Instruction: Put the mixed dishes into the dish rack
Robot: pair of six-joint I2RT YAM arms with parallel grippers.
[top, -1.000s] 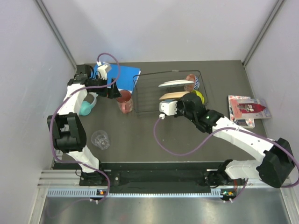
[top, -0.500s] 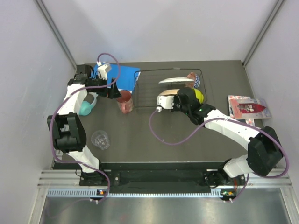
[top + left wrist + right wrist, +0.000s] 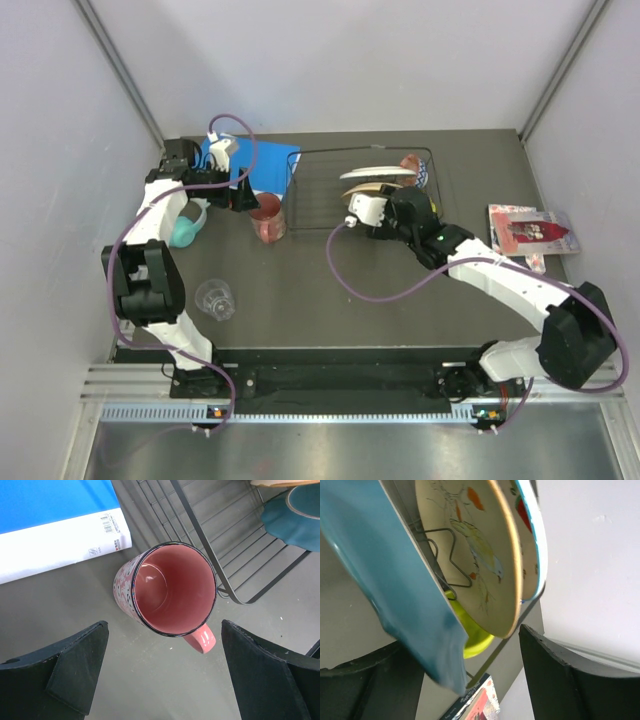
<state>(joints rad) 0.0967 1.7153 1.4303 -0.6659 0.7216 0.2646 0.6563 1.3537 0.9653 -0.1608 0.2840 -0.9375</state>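
Note:
The red tumbler (image 3: 167, 587), pink inside with a handle, stands upright on the table beside the dish rack (image 3: 215, 545). My left gripper (image 3: 165, 680) hovers over it, open, with a finger on each side and clear of it. In the rack stand the white plate (image 3: 530, 535), the peach plate (image 3: 470, 555) and the teal scalloped plate (image 3: 385, 580); the lime bowl (image 3: 475, 640) lies behind them. My right gripper (image 3: 470, 680) is open around the teal plate's edge, which sits close to one finger. The clear glass (image 3: 215, 298) stands near the left arm. The red patterned bowl (image 3: 410, 165) is at the rack's back.
The blue book (image 3: 250, 158) lies left of the dish rack (image 3: 320, 190), and the teal headphones (image 3: 185, 225) are under the left arm. A colourful book (image 3: 530, 235) lies at the right side of the table. The right gripper (image 3: 395, 205) is low over the rack.
My right gripper has moved further into the rack and its jaws have opened wide from the teal plate. The left arm and the tumbler have stayed put.

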